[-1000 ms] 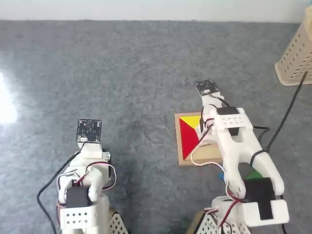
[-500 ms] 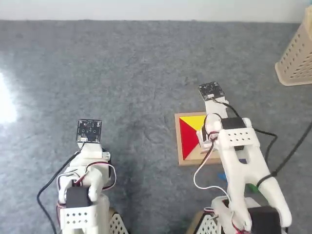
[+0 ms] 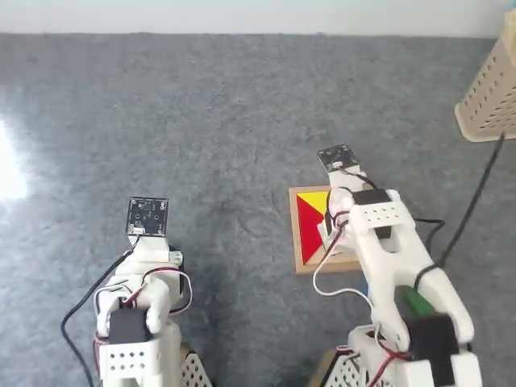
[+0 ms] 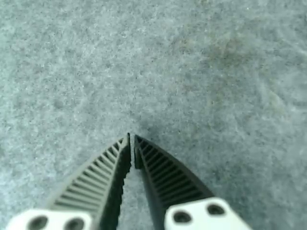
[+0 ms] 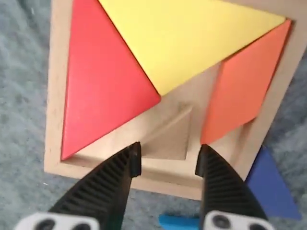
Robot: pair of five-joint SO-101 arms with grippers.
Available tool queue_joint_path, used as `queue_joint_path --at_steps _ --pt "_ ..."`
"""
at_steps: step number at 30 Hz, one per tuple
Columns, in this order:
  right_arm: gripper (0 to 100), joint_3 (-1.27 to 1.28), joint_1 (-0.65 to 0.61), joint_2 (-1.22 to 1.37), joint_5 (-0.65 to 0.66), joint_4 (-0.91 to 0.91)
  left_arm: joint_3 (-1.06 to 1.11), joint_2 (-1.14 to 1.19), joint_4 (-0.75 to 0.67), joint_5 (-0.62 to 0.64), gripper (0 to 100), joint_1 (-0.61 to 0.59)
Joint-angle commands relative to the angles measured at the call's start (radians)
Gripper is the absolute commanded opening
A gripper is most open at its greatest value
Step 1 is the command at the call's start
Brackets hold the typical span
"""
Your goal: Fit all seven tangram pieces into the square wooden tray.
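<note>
The square wooden tray (image 5: pixel 56 86) holds a red triangle (image 5: pixel 100 81), a yellow triangle (image 5: pixel 182 38) and an orange parallelogram (image 5: pixel 240 91). A pale wood-coloured triangle (image 5: pixel 170 139) lies in the tray's bare part. My right gripper (image 5: pixel 169 155) hangs open just above the tray's rim, its fingers on either side of that pale triangle and holding nothing. In the high view the right arm (image 3: pixel 379 222) covers much of the tray (image 3: pixel 300 262). My left gripper (image 4: pixel 132 140) is shut and empty over bare grey carpet, far left of the tray.
A dark blue piece (image 5: pixel 271 184) and a lighter blue piece (image 5: pixel 177 223) lie on the carpet just outside the tray. A green piece (image 3: pixel 415 300) shows by the right arm's base. A beige slotted basket (image 3: pixel 492 89) stands at the back right.
The right arm's wrist swung slightly right, then back left over the tray. The left arm has kept still.
</note>
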Motion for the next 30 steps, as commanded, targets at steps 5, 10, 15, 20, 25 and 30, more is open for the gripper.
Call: queue_joint_path --at_steps 5,10,15,20,25,30 --pt "19.5 -0.043 -0.005 0.001 -0.012 -0.005 -0.012 -0.017 0.005 0.006 1 0.0" --pt "19.5 -0.038 -0.007 -0.035 -0.008 -0.01 -0.012 -0.017 0.005 0.006 1 0.0" --pt "19.5 -0.04 -0.065 -0.045 -0.006 -0.01 -0.012 -0.017 0.005 0.006 1 0.0" --pt "19.5 -0.049 -0.074 -0.045 -0.008 -0.012 -0.012 -0.017 0.005 0.006 1 0.0" --pt "19.5 -0.048 -0.07 -0.035 -0.011 -0.012 -0.012 -0.017 0.005 0.006 1 0.0" --pt "19.4 -0.026 -0.071 -0.004 -0.008 -0.012 -0.012 -0.017 0.005 0.006 1 0.0"
